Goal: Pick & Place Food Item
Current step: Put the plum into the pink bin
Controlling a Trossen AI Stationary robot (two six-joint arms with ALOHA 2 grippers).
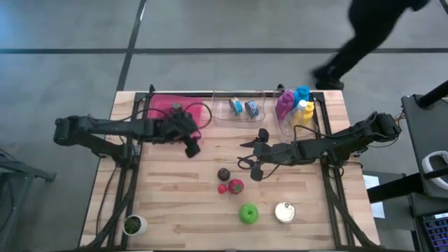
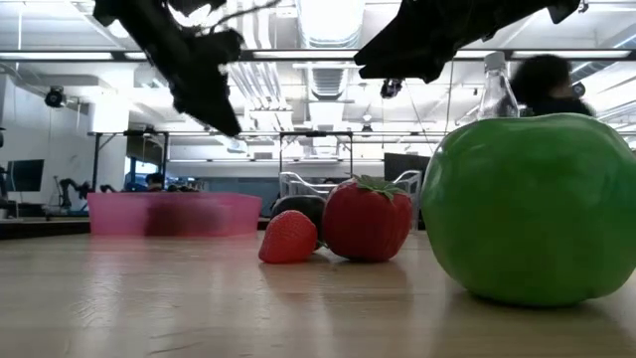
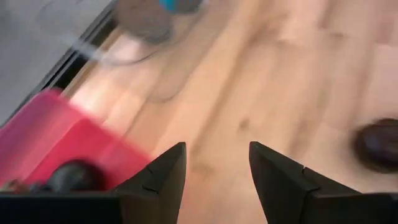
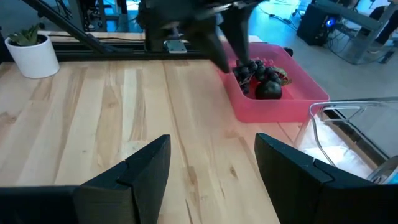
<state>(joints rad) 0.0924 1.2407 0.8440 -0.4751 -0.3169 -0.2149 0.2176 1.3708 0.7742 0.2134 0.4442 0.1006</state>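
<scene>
Wooden planks make up the counter (image 1: 175,210), and a person walks past beyond its far edge. At the far left corner sits the pink bin (image 1: 175,108), already holding a dark cluster of grapes (image 4: 252,70) and a dark round fruit (image 4: 268,91). My left pincer (image 1: 190,147) hangs just beside the bin's near right corner, its fingers (image 3: 163,177) parted with nothing between them. My right pincer (image 1: 253,155) waits above mid-counter, fingers (image 4: 140,171) spread and empty too. Just in front of it lie a dark plum (image 1: 223,174), a small strawberry (image 2: 289,239) on its side with its tip pointing left in the low view, and a large strawberry (image 2: 366,220) standing leaves-up. Nearer sit a green apple (image 1: 248,213) and a tin can (image 1: 284,212).
</scene>
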